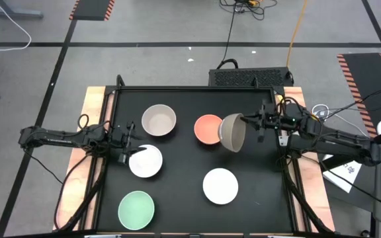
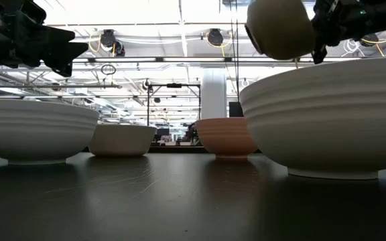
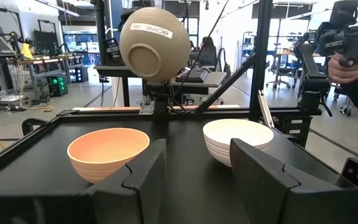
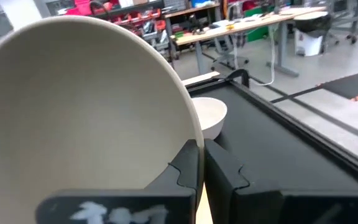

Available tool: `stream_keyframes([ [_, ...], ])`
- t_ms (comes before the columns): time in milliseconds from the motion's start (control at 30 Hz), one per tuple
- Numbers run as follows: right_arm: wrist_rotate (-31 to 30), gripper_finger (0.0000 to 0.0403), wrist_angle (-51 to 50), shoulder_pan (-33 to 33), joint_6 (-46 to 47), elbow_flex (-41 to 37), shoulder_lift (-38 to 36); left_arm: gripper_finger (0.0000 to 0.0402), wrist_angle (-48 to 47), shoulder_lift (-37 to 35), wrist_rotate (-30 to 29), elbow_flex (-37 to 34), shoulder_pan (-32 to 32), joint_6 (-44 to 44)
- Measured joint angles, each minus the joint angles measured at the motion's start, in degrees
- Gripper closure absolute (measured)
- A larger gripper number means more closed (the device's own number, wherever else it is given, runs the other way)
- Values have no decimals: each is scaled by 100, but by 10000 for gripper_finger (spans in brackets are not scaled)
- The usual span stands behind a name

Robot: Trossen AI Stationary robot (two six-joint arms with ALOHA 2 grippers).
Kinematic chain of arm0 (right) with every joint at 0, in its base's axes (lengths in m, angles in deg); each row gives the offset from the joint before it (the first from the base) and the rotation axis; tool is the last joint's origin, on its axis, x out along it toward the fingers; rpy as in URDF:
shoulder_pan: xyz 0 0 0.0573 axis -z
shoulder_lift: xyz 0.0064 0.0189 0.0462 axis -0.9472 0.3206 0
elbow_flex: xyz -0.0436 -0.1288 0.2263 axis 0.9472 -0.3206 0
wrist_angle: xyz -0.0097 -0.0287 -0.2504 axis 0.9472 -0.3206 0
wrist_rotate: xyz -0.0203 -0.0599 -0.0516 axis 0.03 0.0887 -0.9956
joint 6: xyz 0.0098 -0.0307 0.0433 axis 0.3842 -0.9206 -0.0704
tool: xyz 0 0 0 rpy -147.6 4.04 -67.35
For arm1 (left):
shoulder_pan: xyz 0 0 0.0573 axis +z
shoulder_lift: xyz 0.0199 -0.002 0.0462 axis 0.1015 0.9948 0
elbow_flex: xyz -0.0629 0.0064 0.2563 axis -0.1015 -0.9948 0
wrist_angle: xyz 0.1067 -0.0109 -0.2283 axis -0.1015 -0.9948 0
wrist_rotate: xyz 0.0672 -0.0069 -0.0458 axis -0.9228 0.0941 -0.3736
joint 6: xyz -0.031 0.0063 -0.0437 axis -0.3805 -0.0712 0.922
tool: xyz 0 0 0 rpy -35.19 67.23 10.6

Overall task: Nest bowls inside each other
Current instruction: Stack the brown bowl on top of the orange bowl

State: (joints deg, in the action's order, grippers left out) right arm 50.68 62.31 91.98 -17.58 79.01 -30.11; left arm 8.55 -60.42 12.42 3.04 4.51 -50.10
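Note:
My right gripper (image 1: 246,121) is shut on a cream-beige bowl (image 1: 233,131), which it holds tipped on its side in the air beside the salmon-orange bowl (image 1: 207,129). A beige-grey bowl (image 1: 159,120) stands on its base at the far left. One white bowl (image 1: 145,161) stands at the left, another white bowl (image 1: 220,186) at the near right, and a mint green bowl (image 1: 136,208) at the near left. My left gripper (image 3: 197,180) hangs open and level at the table's left, with nothing between its fingers. My right gripper pinches the cream-beige bowl's rim (image 4: 194,134), one finger (image 4: 188,168) inside the bowl and one (image 4: 225,174) outside. The fingers come level from the table's right. The bowl is lifted clear and tipped on its side, with its labelled underside (image 3: 154,37) facing the left arm.
The bowls stand apart on a black tabletop (image 1: 184,172) with a raised frame. A black box (image 1: 250,77) sits beyond the far edge. A person's hand (image 3: 348,65) shows in the room beyond the right side. Bare table lies between the two white bowls.

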Motion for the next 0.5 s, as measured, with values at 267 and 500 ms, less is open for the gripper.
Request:
stream_keyframes([
  [267,132,399,-3,404,-153,341,610,220,-3,0,0,0,1,-6],
  [500,739,399,-341,907,-226,872,1362,220,-5,0,0,0,0,-8],
])
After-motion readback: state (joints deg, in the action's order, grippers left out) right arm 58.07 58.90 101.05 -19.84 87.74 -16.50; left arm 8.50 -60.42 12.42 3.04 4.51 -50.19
